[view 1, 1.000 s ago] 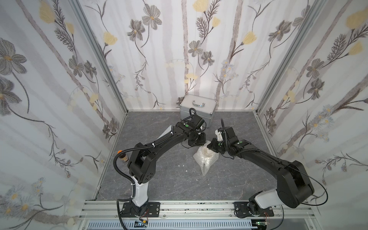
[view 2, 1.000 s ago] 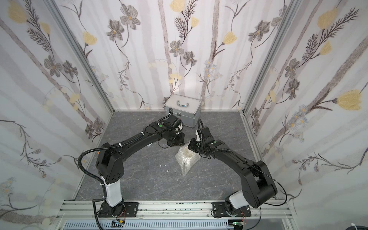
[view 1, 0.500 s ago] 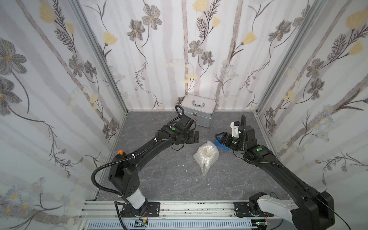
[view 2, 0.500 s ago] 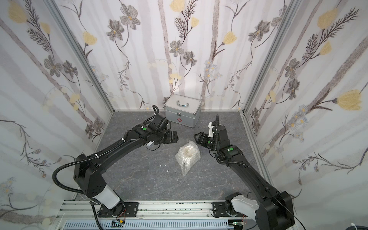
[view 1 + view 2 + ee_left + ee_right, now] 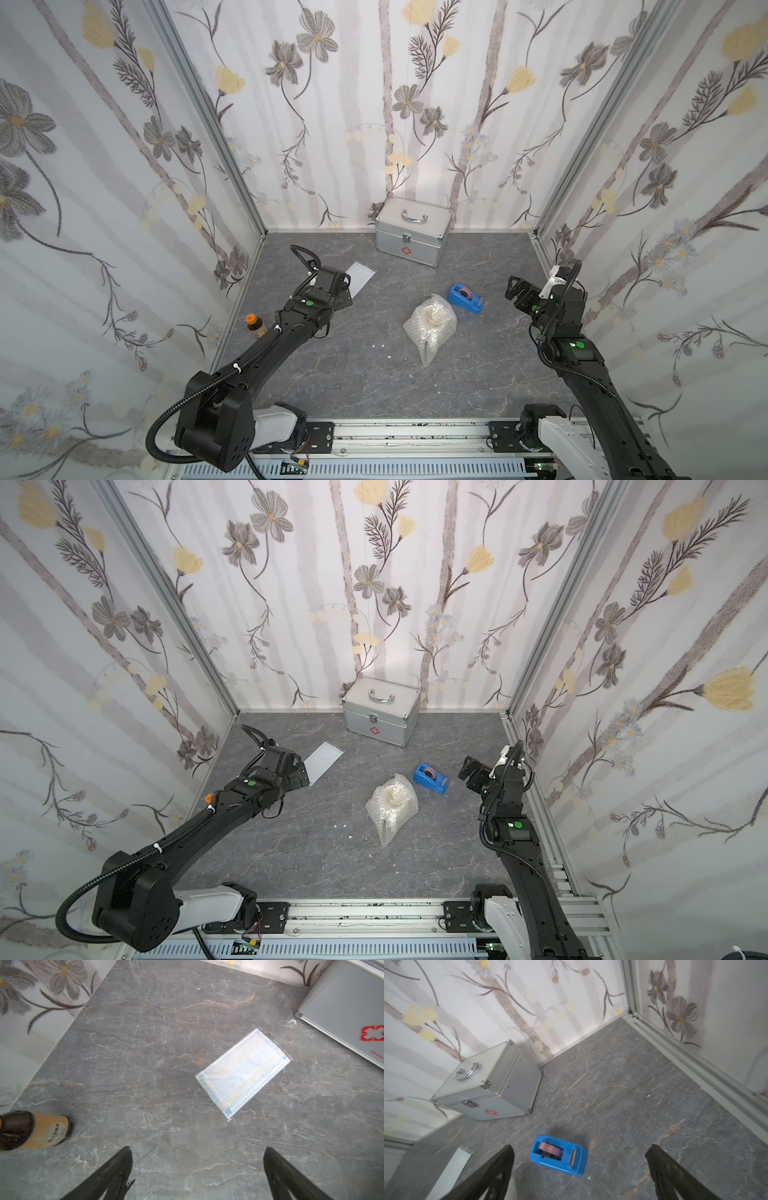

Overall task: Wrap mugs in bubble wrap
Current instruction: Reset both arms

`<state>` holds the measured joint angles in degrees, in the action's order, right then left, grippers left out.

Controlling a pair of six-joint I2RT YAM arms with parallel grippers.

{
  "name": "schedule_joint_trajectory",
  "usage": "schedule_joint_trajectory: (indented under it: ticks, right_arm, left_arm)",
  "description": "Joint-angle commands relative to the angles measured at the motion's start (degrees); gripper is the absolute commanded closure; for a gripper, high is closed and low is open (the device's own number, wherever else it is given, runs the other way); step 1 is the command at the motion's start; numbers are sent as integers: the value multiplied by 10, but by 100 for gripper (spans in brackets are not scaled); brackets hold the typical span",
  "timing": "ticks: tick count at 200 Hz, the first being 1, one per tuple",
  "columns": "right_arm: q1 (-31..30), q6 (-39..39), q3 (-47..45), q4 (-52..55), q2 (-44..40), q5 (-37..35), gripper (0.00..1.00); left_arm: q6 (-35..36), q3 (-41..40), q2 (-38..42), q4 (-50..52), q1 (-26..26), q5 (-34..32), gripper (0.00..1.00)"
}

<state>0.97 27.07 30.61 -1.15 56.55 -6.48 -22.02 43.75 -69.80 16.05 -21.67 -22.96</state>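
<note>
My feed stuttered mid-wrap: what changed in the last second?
Both arms pulled back from the bubble wrap bundled around the mug. The left gripper swung out to its own side, toward the white packet. The right gripper went out to its side, beyond the tape dispenser. Both let go and now stand open and empty. The bundle, metal case and bottle stayed put.

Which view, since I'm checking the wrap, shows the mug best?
A top view: the mug sits inside the bubble wrap, unobstructed, and it shows the same in both top views. Neither wrist view shows it.
</note>
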Motion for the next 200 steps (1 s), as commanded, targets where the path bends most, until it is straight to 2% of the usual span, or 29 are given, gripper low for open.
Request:
schedule_joint_trajectory:
  ticks: [1, 29, 57, 98, 117, 138, 155, 164, 184, 194, 200]
  right_arm:
    - [21, -29, -53, -154, -5, -56, 0]
    - [29, -51, -122, -264, -4, -106, 0]
    - [32, -56, -161, -344, 32, -138, 0]
    - [32, -67, -219, -528, 120, -132, 0]
    - [31, -108, -222, -590, 143, -96, 0]
    - [30, -151, -208, -617, 170, -79, 0]
    - [31, -161, -234, -723, 217, -65, 0]
    - [29, -183, -248, -784, 244, -29, 0]
    - [17, -211, -262, -870, 299, 4, 0]
    - [17, -212, -249, -831, 296, 8, 0]
    - [17, -210, -234, -788, 286, 5, 0]
  left_arm:
    - [122, -67, 32, -172, 9, -49, 0]
    - [203, -155, 56, -303, 25, -45, 0]
    - [201, -160, 23, -345, 65, -14, 0]
    - [193, -190, -75, -503, 106, 10, 0]
    - [225, -173, -114, -513, 112, 16, 0]
    - [281, -193, -148, -611, 119, 47, 0]
    - [249, -195, -167, -630, 145, 53, 0]
    - [240, -204, -168, -646, 163, 92, 0]
    - [228, -228, -183, -691, 184, 148, 0]
    - [237, -236, -211, -745, 185, 153, 0]
    - [232, -232, -195, -709, 185, 157, 0]
